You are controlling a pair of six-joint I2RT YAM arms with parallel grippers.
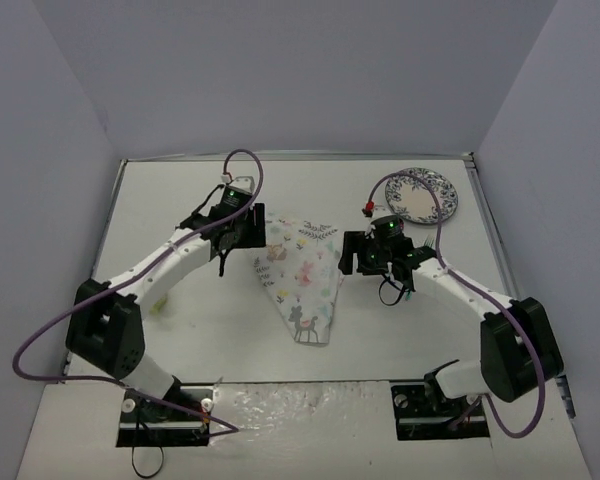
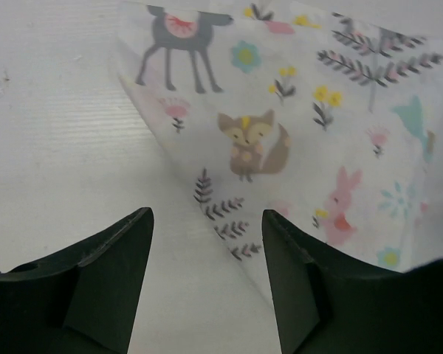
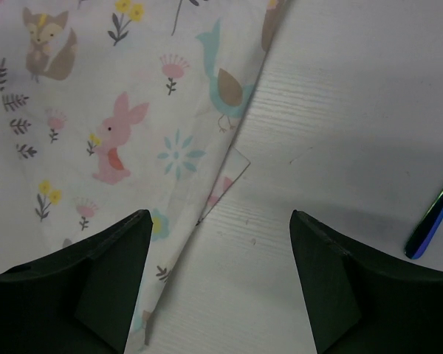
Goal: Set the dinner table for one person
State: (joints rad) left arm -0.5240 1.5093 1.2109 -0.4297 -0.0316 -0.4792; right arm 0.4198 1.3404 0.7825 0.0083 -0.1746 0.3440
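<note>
Black fingers (image 2: 111,280) of the left pincer (image 2: 207,221) fill the bottom of my left wrist view. Its jaws stand partly apart with nothing between them. Below the gap runs the slanted folded edge of the white cloth printed with animals and leaves (image 2: 303,110).

Right pincer (image 3: 221,221): jaws wider apart, likewise gripping nothing. It hangs over the cloth's opposite edge, where a small corner of fabric pokes out onto bare surface. At 3 o'clock in that view lies a slim blue-purple metallic utensil handle (image 3: 432,221), apart from the cloth. I cannot tell which utensil it is.

From overhead, the large matte-white rectangular worktop with a thin metal edge strip (image 1: 160,200) spans the whole scene under both arms, with pale walls on three sides. The cloth sits at its centre, folded into a rough triangle with its tip toward 6 o'clock. I see the left pincer at the cloth's 10 o'clock and the right at its 3 o'clock. A round white plate with a blue pattern (image 1: 420,195) rests flat at 1 o'clock, near the far right corner and clear of the cloth.
</note>
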